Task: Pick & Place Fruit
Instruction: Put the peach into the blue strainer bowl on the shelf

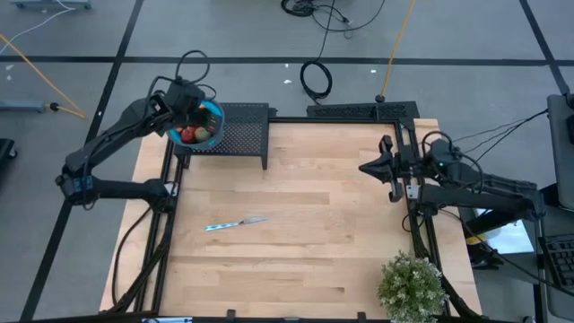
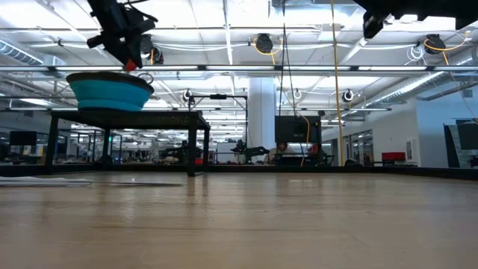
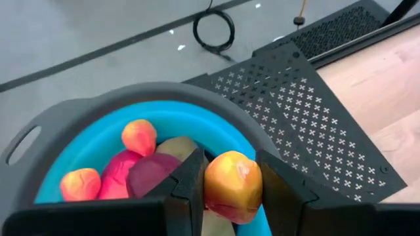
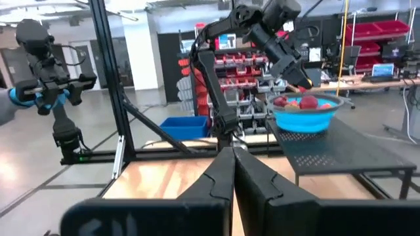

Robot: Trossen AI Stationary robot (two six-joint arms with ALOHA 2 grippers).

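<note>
Looks nearly done: left tool (image 3: 231, 190) is clamped on an orange-red fruit (image 3: 232, 185) right over the blue bowl (image 1: 215, 115), which already holds several pieces. Desk (image 1: 341, 224) seems fruit-free, just a knife (image 1: 235, 223). Right tool (image 4: 232, 172) is closed, empty.

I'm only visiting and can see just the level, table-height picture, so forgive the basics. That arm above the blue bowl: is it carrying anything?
Observer: Yes. The left gripper is shut on an orange-red fruit, right over the blue bowl.
Operator: Is the bowl empty?
Observer: No, several fruits already lie inside, orange and dark red.
Operator: What's the bowl standing on?
Observer: A black perforated stand at the table's far left corner.
Operator: And the other arm?
Observer: The right gripper waits shut, empty, above the table's right side.
</note>
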